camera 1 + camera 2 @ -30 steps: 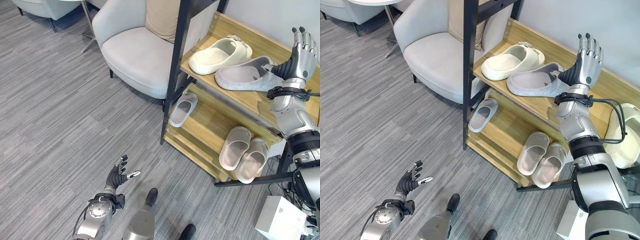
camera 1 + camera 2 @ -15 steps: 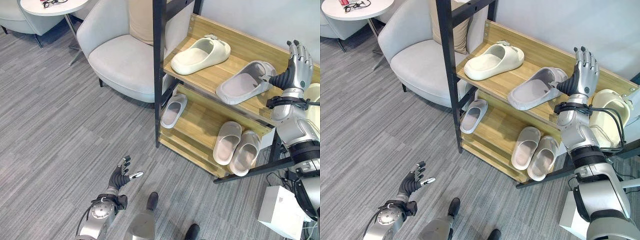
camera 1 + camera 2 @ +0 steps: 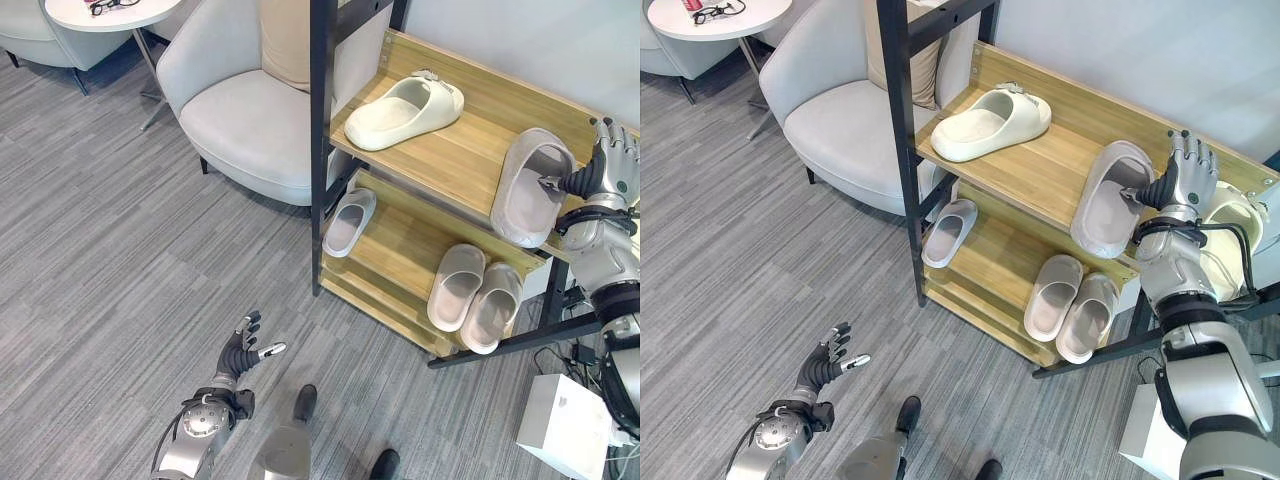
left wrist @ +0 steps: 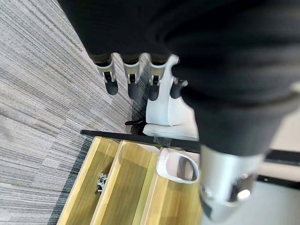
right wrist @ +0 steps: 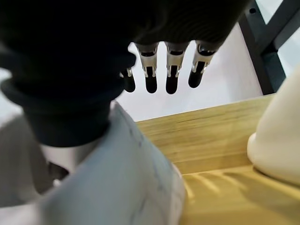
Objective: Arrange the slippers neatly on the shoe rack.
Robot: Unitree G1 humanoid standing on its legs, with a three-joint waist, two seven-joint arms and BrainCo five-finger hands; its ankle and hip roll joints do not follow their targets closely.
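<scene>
The right hand [image 3: 1185, 180] was at the toe end of the grey slipper [image 3: 1108, 196]. Behind that arm, a cream slipper [image 3: 1228, 240] was half hidden. The armchair [image 3: 245, 110] was cut by the frame's top edge.

two head eyes high above the shoe rack [image 3: 450, 165], wrist cameras close along each robot hand

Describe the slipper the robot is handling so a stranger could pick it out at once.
Find the wooden shoe rack beside the pale armchair and look at the right end of its upper shelf. The grey slipper there lies against the right hand, its heel overhanging the shelf's front edge. The cream slipper further left lies fully on the shelf.
</scene>
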